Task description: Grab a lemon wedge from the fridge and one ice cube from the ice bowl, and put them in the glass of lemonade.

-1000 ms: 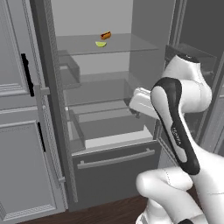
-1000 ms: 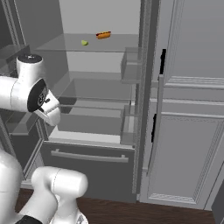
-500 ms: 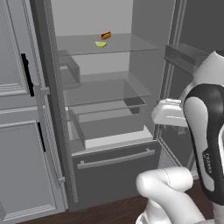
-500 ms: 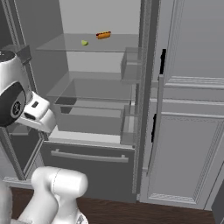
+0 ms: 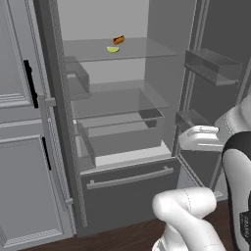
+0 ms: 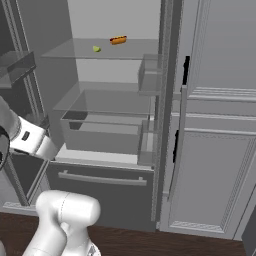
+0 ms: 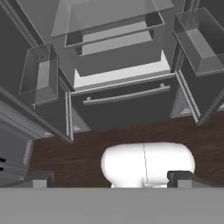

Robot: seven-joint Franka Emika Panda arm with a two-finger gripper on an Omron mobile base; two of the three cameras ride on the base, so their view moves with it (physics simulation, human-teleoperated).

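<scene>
1. Inside, the open fridge [image 5: 162,73] holds the lemon wedge [image 5: 113,49] on its top shelf [image 5: 142,49], beside a hot dog [image 5: 118,39].
2. Drawer bin [image 5: 122,132]: apparently empty.
3. Gripper [image 7: 111,179]: fingers spread, holding nothing.

At the top of both base views, a clear glass shelf [image 5: 147,49] spans the open fridge [image 5: 162,88]. On it lie a lemon wedge [image 5: 113,49] and, just behind and apart from it, a hot dog [image 5: 118,39]. Lower in frame, a second glass shelf [image 5: 127,100] covers a clear drawer [image 5: 122,135].
</scene>
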